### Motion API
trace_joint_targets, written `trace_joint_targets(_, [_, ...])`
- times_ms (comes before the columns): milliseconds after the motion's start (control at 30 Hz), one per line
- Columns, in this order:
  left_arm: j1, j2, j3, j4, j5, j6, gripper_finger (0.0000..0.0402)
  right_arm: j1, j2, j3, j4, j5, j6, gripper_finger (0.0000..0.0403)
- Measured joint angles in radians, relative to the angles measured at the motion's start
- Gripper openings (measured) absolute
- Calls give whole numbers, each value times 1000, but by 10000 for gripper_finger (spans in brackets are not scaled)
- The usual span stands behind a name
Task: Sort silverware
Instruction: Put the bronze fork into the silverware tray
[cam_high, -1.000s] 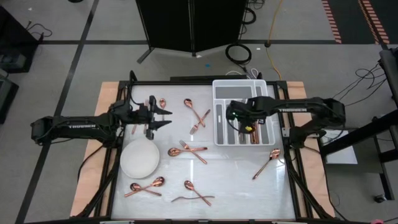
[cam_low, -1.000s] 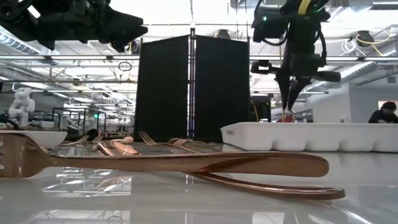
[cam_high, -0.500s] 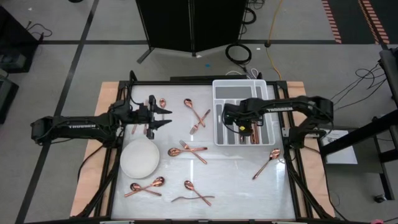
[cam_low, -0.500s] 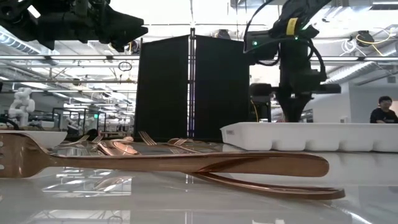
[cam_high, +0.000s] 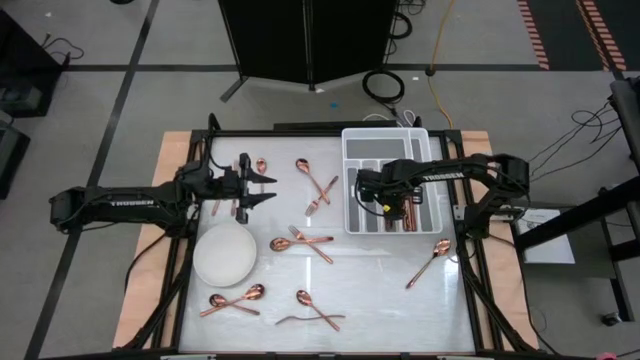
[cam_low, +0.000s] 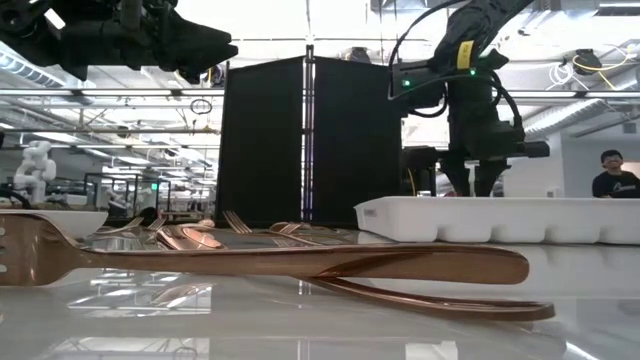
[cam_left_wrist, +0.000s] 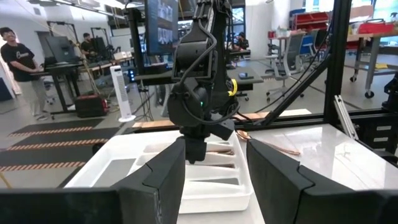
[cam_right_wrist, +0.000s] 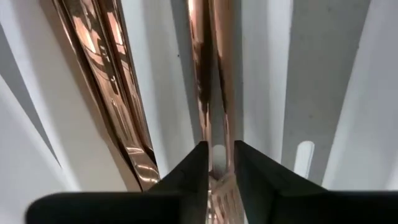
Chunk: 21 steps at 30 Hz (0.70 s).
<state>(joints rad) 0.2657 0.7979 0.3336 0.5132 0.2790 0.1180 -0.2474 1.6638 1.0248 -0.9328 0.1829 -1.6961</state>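
One copper utensil (cam_right_wrist: 219, 81) between slightly parted right gripper (cam_right_wrist: 217, 163) fingers, low in white tray (cam_high: 352, 170).

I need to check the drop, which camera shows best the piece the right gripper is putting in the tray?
Right wrist view: copper handle runs up from between the right gripper fingers. High view hides it under the arm; low view behind the tray wall.

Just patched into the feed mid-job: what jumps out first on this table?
The right gripper is down in the white compartmented tray at the table's far right, a copper utensil handle between its fingers. Loose copper silverware is scattered over the table's middle and near side, beside a round white plate. The left gripper, open, hovers far left.
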Motion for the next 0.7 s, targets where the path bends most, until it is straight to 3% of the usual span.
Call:
trace_joint_targets(167, [0,0,0,2,0,0,171,1,0,0,0,20,-2,98])
trace_joint_targets(400, [0,0,0,4,0,0,171,52,-26,1,71,352,11,109])
trace_joint_targets(567, [0,0,0,6,0,-1,171,87,-62,60,72,362,104,109])
trace_joint_targets(700, [-1,0,0,21,2,-9,171,112,-75,127,94,314,362,109])
